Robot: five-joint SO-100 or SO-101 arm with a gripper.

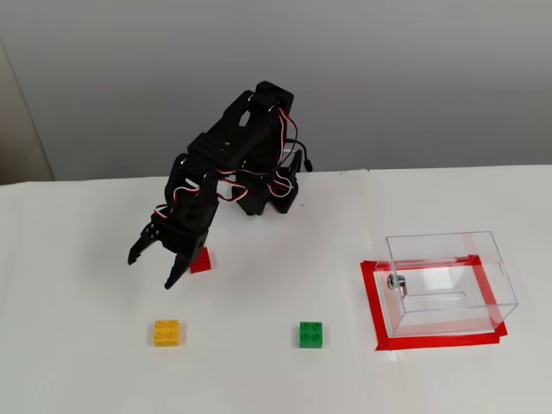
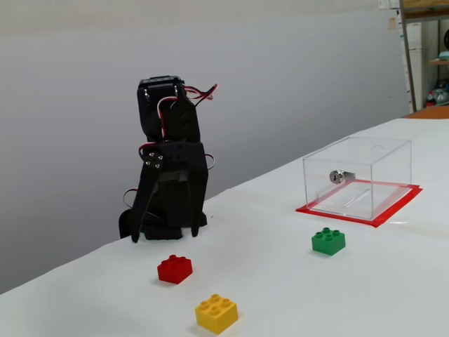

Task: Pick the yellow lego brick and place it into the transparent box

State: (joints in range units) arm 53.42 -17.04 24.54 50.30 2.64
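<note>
A white bench [image 1: 86, 379] carries a green four-stud brick [image 1: 311, 334] and a red brick [image 2: 175, 268], well apart from each other. A rectangle of red tape [image 1: 373, 302] is stuck flat on the bench near its right side in a fixed view. A plain grey wall [image 1: 414, 78] stands behind.

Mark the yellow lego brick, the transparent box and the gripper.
yellow lego brick [image 1: 166, 332]: a fixed view, centre of its studded top.
transparent box [image 1: 483, 244]: a fixed view, far top rim of the clear wall.
gripper [image 1: 153, 266]: a fixed view, midway between its spread fingertips, above the table.
</note>
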